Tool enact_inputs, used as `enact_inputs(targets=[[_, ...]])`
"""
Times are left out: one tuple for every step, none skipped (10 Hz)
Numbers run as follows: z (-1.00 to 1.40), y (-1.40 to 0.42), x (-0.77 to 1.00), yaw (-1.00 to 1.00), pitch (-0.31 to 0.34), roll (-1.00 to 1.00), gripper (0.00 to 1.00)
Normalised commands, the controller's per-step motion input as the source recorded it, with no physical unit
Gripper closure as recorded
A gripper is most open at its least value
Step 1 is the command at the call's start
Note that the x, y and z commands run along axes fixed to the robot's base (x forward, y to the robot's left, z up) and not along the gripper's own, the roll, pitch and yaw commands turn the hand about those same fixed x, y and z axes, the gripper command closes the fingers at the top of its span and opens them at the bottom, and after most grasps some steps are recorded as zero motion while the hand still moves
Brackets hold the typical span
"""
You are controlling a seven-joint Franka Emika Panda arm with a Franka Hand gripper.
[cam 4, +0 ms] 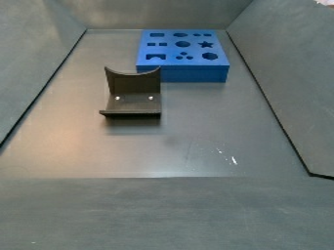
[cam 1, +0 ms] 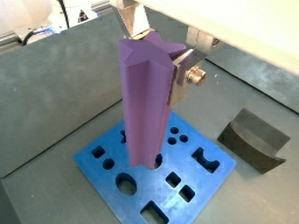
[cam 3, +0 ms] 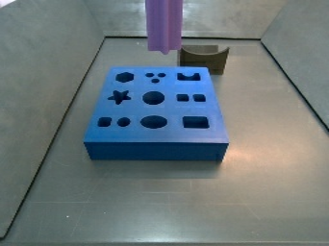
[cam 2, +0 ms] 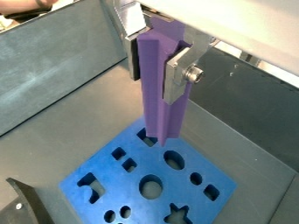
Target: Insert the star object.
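the gripper (cam 2: pixel 160 59) clamps the star object (cam 1: pixel 145 96) upright above the blue block (cam 3: pixel 157 139), so it looks mid-carry, and next must line up over the star hole (cam 3: pixel 118 96).

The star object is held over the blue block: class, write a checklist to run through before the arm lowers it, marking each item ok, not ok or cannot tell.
1. Grip: the gripper has its silver fingers clamped on the star object near its top: ok.
2. Rod upright: in a side view it hangs vertical: ok.
3. Star-shaped hole in the blue block is open: ok.
4. Rod tip over the star-shaped hole: not ok; in a side view it hangs above the block's far edge.
5. Ridges turned to match the hole: cannot tell.
6. The dark notched block lies apart from the blue block: ok.
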Motion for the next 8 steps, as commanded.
enact_inputs(targets=[[-0.35,0.24,-0.17,0.0,0.104,0.06,1.0],[-0.49,0.33,-0.21,0.0,0.2,0.13,1.0],[-0.31,0.35,-0.48,0.06,0.249,0.2,1.0],[-0.25,0.35,-0.51,0.01,0.247,0.25,1.0],[-0.28,0.21,-0.47,0.0,0.24,0.22,1.0],[-0.61,0.09,-0.44,-0.04,0.12,0.14,1.0],[-0.7,0.11,-0.4,-0.23,0.083,0.02,1.0],[-0.63,0.07,-0.22,-0.14,0.139,0.03,1.0]])
